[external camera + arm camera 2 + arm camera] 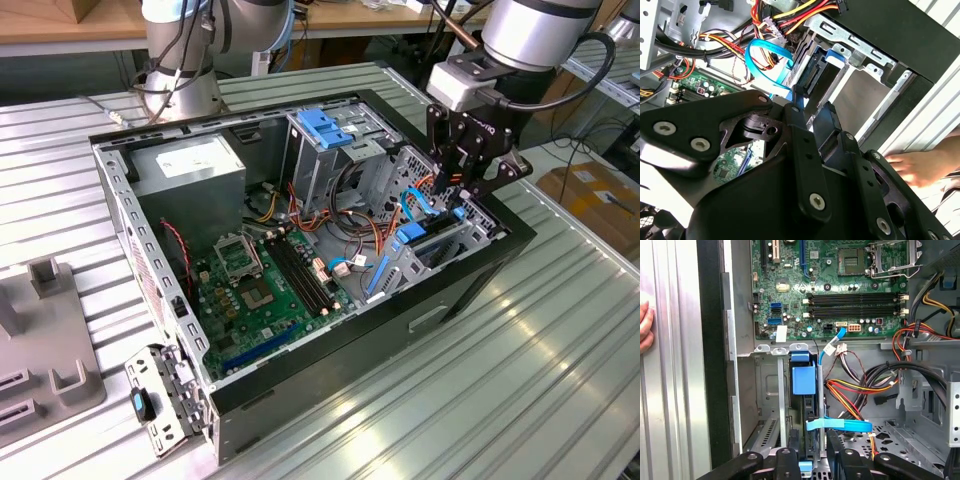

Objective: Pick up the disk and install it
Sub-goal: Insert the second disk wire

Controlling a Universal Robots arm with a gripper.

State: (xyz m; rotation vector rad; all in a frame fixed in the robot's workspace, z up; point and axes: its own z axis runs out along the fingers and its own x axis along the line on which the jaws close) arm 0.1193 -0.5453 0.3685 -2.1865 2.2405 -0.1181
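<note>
I've got the tool [462, 165] right over the drive bay [445, 235], fingers part open just above the disk [804, 405], which stands on edge, long axis pointing down into the bay.

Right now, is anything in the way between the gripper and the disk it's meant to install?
Nothing solid that I can see: the gripper is right at the disk, which stands on edge in the drive cage. A flat blue cable crosses the disk's edge near the gripper.
</note>
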